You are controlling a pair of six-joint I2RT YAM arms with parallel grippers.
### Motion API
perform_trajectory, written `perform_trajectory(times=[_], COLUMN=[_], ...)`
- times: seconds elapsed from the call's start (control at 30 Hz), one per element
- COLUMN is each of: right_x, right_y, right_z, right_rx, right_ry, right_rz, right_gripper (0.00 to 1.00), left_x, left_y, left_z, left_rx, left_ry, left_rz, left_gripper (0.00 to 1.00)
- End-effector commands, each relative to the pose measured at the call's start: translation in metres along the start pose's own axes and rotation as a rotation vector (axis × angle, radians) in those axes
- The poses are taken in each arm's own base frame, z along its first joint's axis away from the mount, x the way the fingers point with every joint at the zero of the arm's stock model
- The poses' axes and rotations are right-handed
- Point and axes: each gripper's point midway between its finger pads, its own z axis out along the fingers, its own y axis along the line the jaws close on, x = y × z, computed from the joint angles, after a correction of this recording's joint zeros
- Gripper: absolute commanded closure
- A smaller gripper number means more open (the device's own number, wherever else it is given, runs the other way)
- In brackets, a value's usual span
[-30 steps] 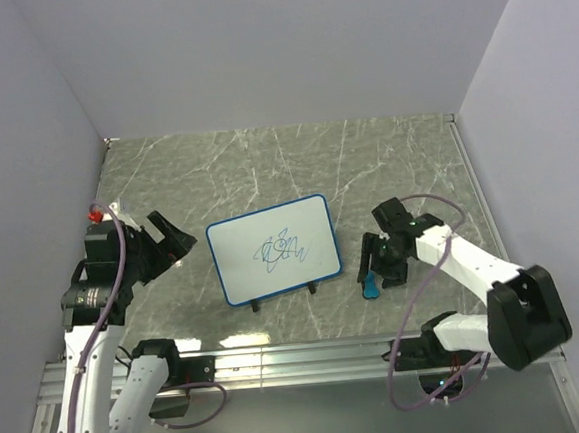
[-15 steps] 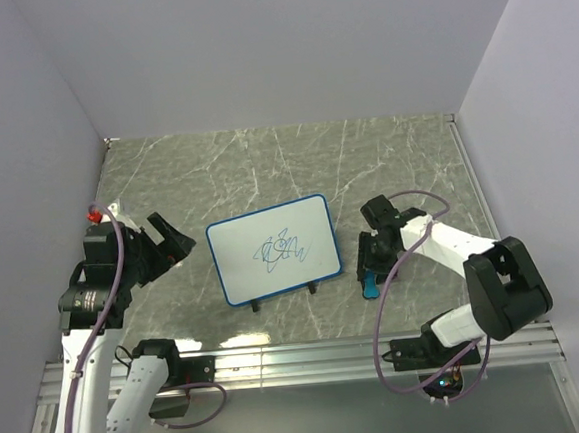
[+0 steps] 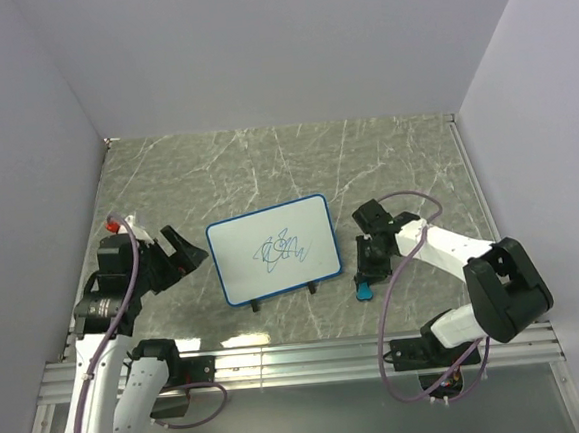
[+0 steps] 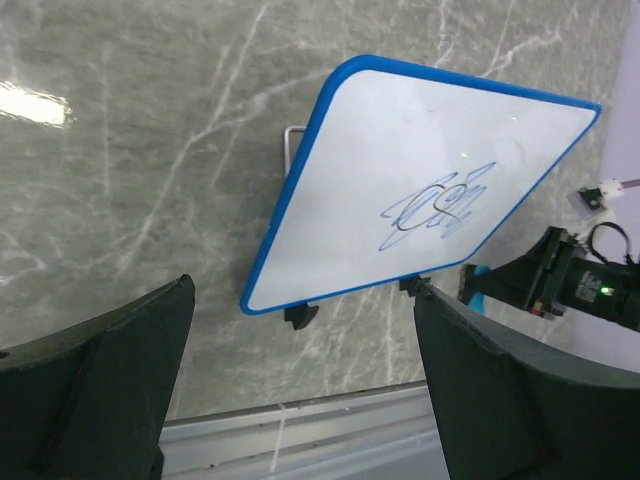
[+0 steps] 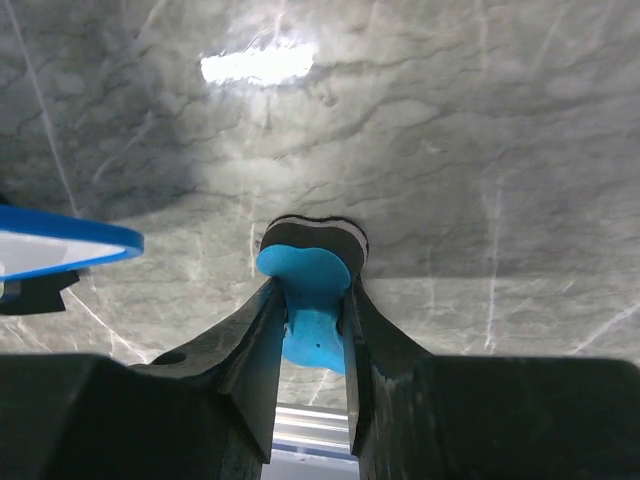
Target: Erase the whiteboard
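A grey-green marbled table [image 3: 265,163] with pale veins fills the floor of a plain box of pale lavender walls [image 3: 276,47], and an aluminium rail [image 3: 310,353] runs along its near edge by the arm bases. The whiteboard [image 3: 272,250] sits near the middle of the table between the two arms, slightly skewed, with a blue scribble [image 3: 282,247] on its face. The left gripper [image 3: 179,247] hovers just off the board's left edge with its jaws spread wide and nothing between them. The right gripper [image 5: 312,285] is down at the table to the right of the board, its jaws clamped on a small blue eraser [image 5: 305,265]. A bright patch of glare [image 5: 258,65] lies on the marble beyond it. From above, only the eraser's tip shows past the fingers. The right wrist camera catches just one blue corner of the board. A thin wire piece [image 4: 290,150] shows at the board's left edge, mostly hidden.
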Motion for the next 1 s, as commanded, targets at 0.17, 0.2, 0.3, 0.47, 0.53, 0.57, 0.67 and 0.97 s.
perform_trajectory(times=[0.17,0.2,0.3,0.47,0.53,0.57,0.67,0.97], right_x=[-0.008,-0.010,-0.020,-0.031,-0.037,-0.035,-0.036,-0.038], right_y=[0.023,0.025,0.034,0.044,0.050,0.049,0.051,0.056], right_z=[-0.040,-0.046,-0.071,-0.126,-0.149,-0.155,-0.174,-0.177], right_rx=[-0.044,-0.048,-0.073,-0.128,-0.169,-0.168,-0.187,-0.198], right_ry=[-0.045,-0.055,-0.098,-0.188,-0.237,-0.236,-0.256,-0.252], right_rz=[-0.040,-0.042,-0.050,-0.062,-0.071,-0.072,-0.079,-0.095], right_gripper=[1.00,1.00,1.00,1.00,1.00,1.00,1.00,1.00], left_x=[-0.037,-0.040,-0.032,-0.008,-0.014,-0.008,-0.007,0.020], left_y=[-0.064,-0.057,-0.032,-0.016,-0.022,-0.017,-0.018,-0.021], left_z=[0.000,0.005,0.032,0.071,0.073,0.077,0.081,0.095], left_rx=[0.288,0.260,0.190,0.251,0.307,0.303,0.344,0.443], left_ry=[-0.106,-0.122,-0.133,-0.101,-0.148,-0.147,-0.166,-0.085], left_rz=[-0.146,-0.129,-0.147,-0.266,-0.234,-0.226,-0.218,-0.251], left_gripper=[0.09,0.10,0.14,0.19,0.25,0.29,0.33,0.54])
